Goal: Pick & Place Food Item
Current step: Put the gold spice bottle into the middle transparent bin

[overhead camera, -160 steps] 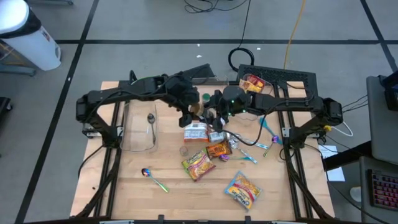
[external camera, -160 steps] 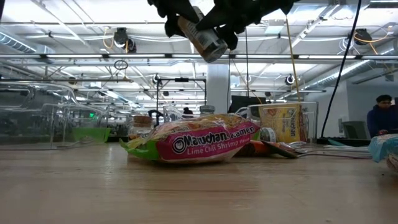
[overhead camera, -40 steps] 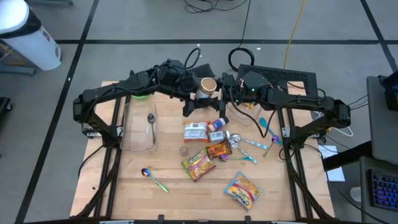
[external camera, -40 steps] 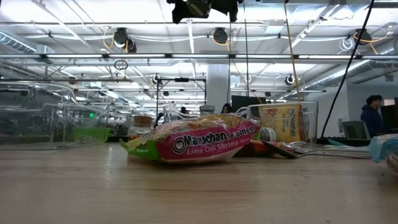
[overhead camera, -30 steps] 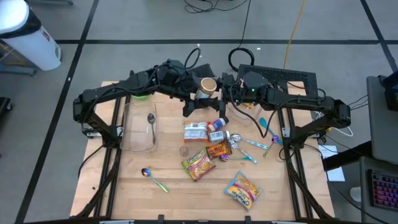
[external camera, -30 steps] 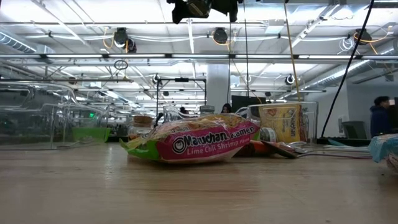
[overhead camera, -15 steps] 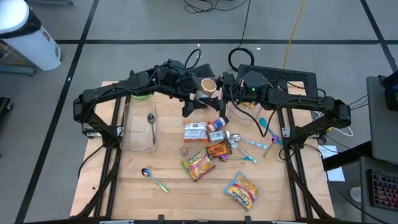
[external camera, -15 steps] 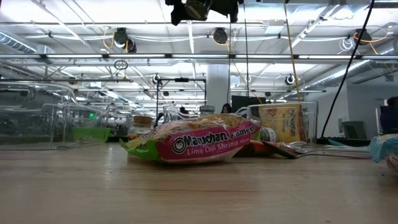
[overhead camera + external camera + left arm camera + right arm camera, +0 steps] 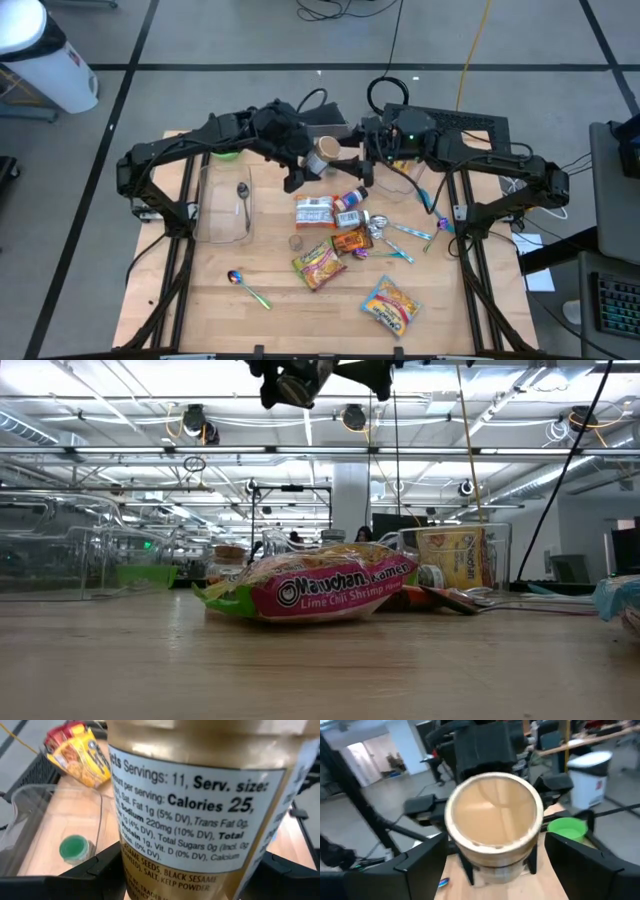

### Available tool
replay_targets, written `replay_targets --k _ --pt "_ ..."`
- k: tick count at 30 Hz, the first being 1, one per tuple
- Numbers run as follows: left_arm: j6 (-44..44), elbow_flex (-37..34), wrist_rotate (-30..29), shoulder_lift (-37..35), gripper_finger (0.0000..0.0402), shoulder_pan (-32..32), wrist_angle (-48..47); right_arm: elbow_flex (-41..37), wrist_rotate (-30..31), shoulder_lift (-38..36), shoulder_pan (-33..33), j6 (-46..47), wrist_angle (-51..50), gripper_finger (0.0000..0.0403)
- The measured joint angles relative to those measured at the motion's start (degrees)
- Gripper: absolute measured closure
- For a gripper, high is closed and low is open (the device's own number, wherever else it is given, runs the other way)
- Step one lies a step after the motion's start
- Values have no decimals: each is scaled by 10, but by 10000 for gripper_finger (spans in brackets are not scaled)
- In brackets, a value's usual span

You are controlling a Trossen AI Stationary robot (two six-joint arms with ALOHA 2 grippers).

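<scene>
left gripper (image 9: 312, 165): we see it raised above the back middle of the table, its fingers clamped on the sides of a jar (image 9: 324, 149).
jar: we see a gold-lidded seasoning jar, tilted on its side in the air, its lid end turned toward the right arm; in the left wrist view its nutrition label (image 9: 190, 815) fills the frame, and in the low view it hangs near the top edge (image 9: 297, 382).
right gripper (image 9: 366, 143): we see it just beside the jar's lid end, fingers spread wide and holding nothing; in the right wrist view the lid (image 9: 493, 815) sits between the two open fingers without touching them.
table (image 9: 200, 320): we see a wooden top.
noodle packs: we see one below the middle (image 9: 318, 263), one toward the front right (image 9: 389, 304).
clear tub (image 9: 226, 200): we see it at the left, a spoon (image 9: 242, 195) lying inside.
green lid (image 9: 75, 847): we see it on the table beyond the jar, in the left wrist view.
</scene>
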Motion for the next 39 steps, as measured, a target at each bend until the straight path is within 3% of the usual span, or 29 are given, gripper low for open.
replay_targets --k 22,39 --pt "9 0 -1 25 119 -20 -59 1 -42 21 1 17 -22 78" --pt "-13 0 1 43 120 -23 -79 -1 -40 44 16 15 -52 78"
